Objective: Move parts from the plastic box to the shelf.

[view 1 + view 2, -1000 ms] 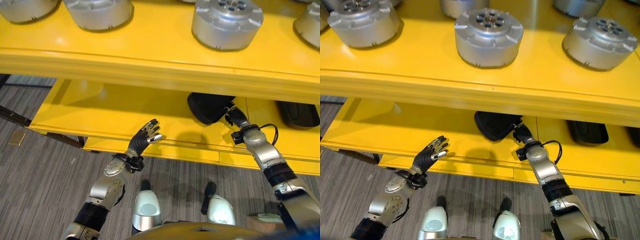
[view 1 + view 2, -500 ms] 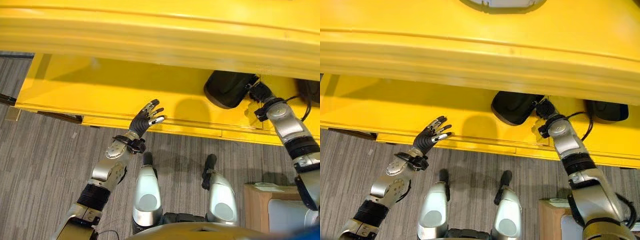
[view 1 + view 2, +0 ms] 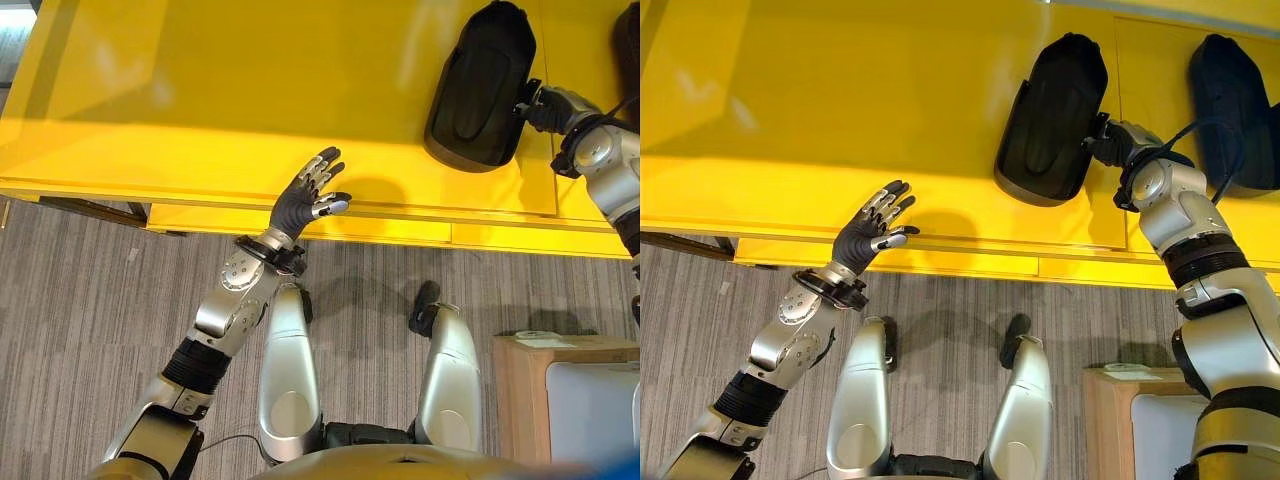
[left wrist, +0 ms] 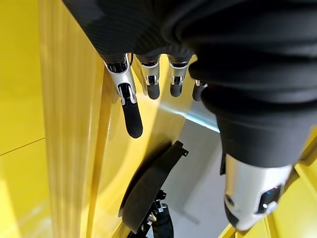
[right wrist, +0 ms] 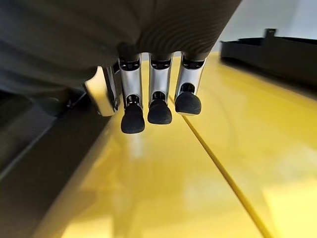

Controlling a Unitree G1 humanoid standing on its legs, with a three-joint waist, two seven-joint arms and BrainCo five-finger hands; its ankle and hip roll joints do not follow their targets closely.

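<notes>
Part (image 3: 1050, 120), a long black moulded piece with a hollowed face, lies flat on the yellow shelf (image 3: 200, 100), its near end close to the shelf's front edge; the right hand (image 3: 1118, 140) sits against its right flank, and in the right wrist view its fingers (image 5: 159, 110) hang curled over bare yellow board with the black piece just beside them, and I judge the part still gripped by its right rim; a second black part (image 3: 1232, 110) lies further right on the same board, apart from the first; the left hand (image 3: 312, 192) hovers over the front lip well to the left, fingers spread and straight, holding nothing; the risk from here, as I judge it, is in the withdrawal; if the right hand drags sideways or pulls back while touching the flank, it could skew the part or slide its near end over the front edge; a wide sweep to the right could also knock the neighbouring part; a full release and a clean lift away first would avoid both
</notes>
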